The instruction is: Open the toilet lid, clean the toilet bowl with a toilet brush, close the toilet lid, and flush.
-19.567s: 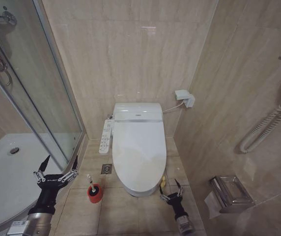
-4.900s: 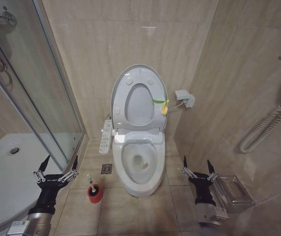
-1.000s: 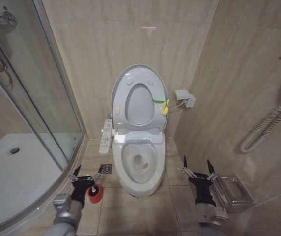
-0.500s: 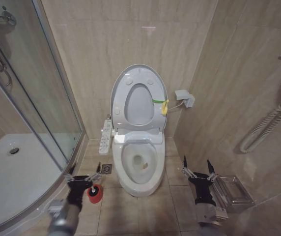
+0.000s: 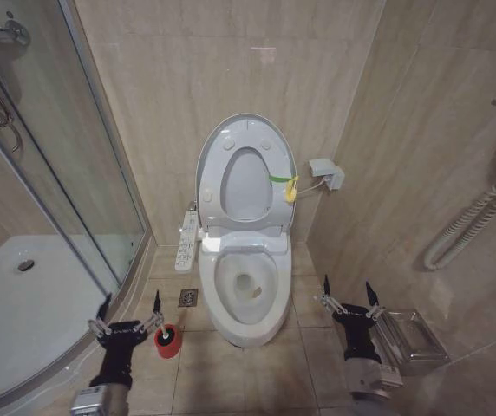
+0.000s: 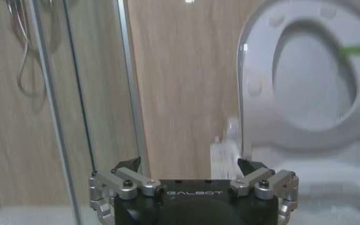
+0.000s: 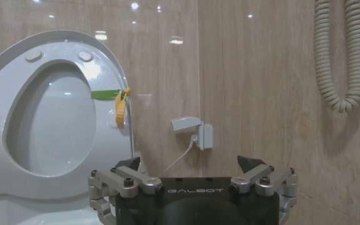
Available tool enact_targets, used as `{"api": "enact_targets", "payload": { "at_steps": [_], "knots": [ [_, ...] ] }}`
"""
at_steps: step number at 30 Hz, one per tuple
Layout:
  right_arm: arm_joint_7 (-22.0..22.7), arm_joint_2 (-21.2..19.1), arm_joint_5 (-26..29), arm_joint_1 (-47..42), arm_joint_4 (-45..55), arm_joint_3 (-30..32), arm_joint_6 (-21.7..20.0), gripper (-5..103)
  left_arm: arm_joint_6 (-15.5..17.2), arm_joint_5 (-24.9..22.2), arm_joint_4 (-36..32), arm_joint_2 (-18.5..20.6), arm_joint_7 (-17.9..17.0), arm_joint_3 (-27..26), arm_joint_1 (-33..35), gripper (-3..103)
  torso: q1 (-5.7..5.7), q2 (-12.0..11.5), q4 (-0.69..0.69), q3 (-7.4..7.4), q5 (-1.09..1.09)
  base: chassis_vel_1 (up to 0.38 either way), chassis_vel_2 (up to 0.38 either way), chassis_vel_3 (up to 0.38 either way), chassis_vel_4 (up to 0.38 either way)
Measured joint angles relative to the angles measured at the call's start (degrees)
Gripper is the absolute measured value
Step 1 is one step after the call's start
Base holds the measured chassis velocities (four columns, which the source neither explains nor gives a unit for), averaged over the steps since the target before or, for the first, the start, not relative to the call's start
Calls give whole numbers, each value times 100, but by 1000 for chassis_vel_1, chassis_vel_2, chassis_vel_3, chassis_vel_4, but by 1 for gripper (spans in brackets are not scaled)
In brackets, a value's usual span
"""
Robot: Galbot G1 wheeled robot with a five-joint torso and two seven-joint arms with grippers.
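The toilet lid (image 5: 245,178) stands upright against the tank, the seat ring raised with it and a yellow-green tag (image 5: 290,186) on its side edge. Below it the toilet bowl (image 5: 246,295) lies uncovered. The toilet brush (image 5: 163,330) stands in its red holder (image 5: 168,342) on the floor left of the bowl. My left gripper (image 5: 130,303) is open just left of the holder, nothing between its fingers. My right gripper (image 5: 347,286) hangs open to the right of the bowl. The lid (image 6: 311,79) also appears past my left gripper (image 6: 189,164), and the lid (image 7: 48,117) past my right gripper (image 7: 189,161).
A curved glass shower door (image 5: 66,173) and white shower tray (image 5: 22,303) close off the left. A button panel (image 5: 186,241) and a floor drain (image 5: 188,297) lie beside the bowl. On the right wall are a paper holder (image 5: 408,338), a coiled hose (image 5: 465,230) and a socket (image 5: 326,172).
My left gripper has drawn back to the left, from right over the red holder to beside it near the shower edge, still open. The right arm has moved up and to the right, and the lid has been raised; the brush has not moved.
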Motion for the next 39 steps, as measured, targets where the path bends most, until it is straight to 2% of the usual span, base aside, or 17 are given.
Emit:
{"api": "enact_targets", "payload": {
  "at_steps": [6, 23, 39],
  "knots": [
    [0, 0, 0, -1, 0, 0, 0, 100, -256, -11, 478, -32, 135, 25, -172, 100, 1, -1, 1, 0, 0, 0, 0, 0, 0],
    [0, 0, 0, -2, 0, 0, 0, 100, -343, 72, 430, 13, 167, -8, -137, 100, -1, 0, 1, -1, 1, -5, 2, 2, -4],
    [0, 0, 0, 1, 0, 0, 0, 100, -344, 82, 462, 0, 227, 6, -215, 100, -2, -1, 0, -1, 1, -74, 80, 76, -66]
  ]
}}
